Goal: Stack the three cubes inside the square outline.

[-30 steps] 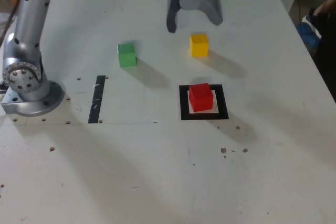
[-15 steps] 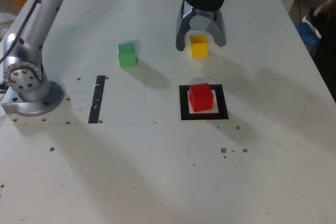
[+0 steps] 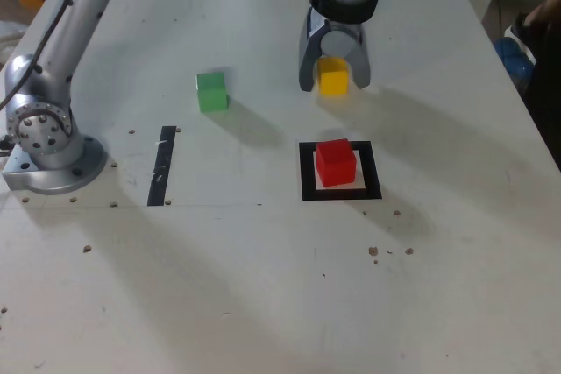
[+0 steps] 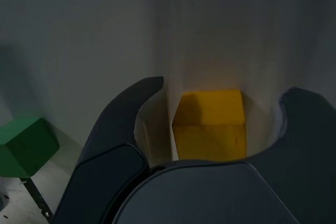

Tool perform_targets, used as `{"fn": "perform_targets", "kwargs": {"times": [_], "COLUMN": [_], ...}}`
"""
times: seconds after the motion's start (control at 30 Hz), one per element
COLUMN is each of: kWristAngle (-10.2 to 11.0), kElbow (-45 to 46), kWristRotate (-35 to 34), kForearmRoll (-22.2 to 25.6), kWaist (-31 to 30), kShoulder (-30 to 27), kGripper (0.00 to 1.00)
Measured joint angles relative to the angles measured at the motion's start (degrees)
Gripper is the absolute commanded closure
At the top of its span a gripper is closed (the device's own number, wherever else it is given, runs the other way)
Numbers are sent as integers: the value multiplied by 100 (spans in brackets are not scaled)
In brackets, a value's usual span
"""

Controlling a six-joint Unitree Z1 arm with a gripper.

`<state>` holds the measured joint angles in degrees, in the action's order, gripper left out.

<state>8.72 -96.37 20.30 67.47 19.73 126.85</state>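
The exterior view showed the jaws (image 3: 335, 83) parted around the yellow cube (image 3: 333, 78) on the table (image 3: 254, 286), with space on both flanks and nothing gripped; the wrist view agreed, the cube sitting between the curved fingers. The red cube (image 3: 336, 164) lay inside the square outline (image 3: 372, 194), slightly askew, and the green cube (image 3: 211, 92) stood apart, toward the exterior view's left. The step in hand seemed to be picking up the yellow cube. Doing it well called for centring the jaws so both fingers met the sides together, since uneven contact could twist or shove it. A firm, level grip, then a straight lift, would have suited a square placement on the red cube.
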Motion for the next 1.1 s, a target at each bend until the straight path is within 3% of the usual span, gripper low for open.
{"fn": "perform_targets", "kwargs": {"times": [0.47, 0.7, 0.93, 1.1], "kWristAngle": [-40, -22, -192, -354], "kElbow": [-19, -209, -241, -92], "kWristRotate": [46, 45, -359, -814], "kForearmRoll": [16, 397, 895, 957], "kWaist": [12, -84, -1021, -1805], "kShoulder": [39, -173, -876, -1166], "kGripper": [72, 72, 72, 72]}}
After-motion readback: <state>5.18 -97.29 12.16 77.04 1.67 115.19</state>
